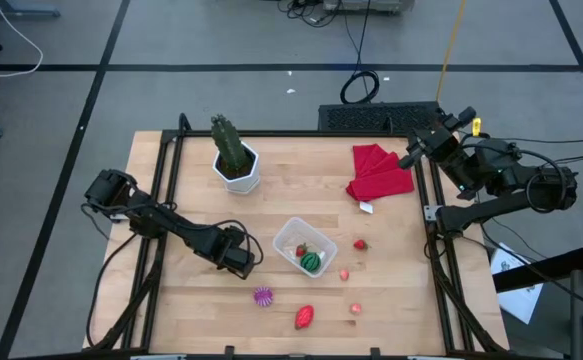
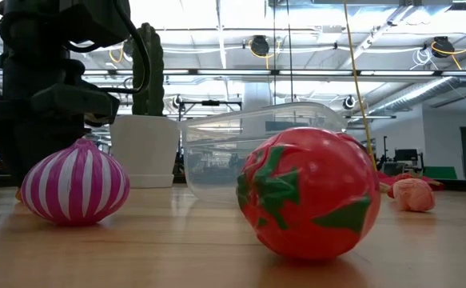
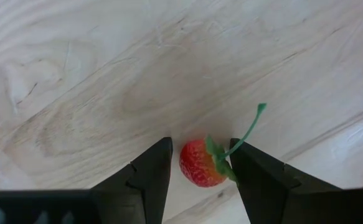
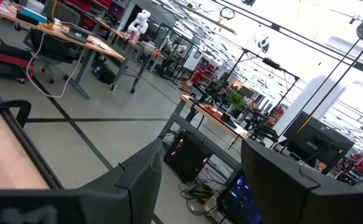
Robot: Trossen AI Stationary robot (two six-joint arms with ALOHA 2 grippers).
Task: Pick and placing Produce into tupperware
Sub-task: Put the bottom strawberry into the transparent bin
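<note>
- Nearest the table's front edge, at about 6 o'clock of the tupperware [image 1: 303, 247], lie a red strawberry-like piece [image 1: 304, 318], a purple ridged piece [image 1: 263, 296] and a pink berry [image 1: 355, 309], all still loose on the wood.
- The left gripper [image 1: 243, 258] sits at roughly 9 o'clock of the tupperware, just beside it. In its wrist view its fingers stand apart with a small red berry [image 3: 200, 163] between them; whether the pads touch the berry cannot be told.
- The step in hand reads as a berry being taken or carried by the left arm.
- The next move likely calls for closing firmly, lifting, and shifting toward 3 o'clock over the tupperware rim.
- The tupperware already holds the green striped melon [image 1: 313, 261] and a small red piece [image 1: 302, 249].
- Two more berries [image 1: 360, 244] lie at 3 to 4 o'clock of it.
- Farthest off, the right gripper [image 1: 409, 158] waits raised at the table's right edge, fingers apart and empty.
</note>
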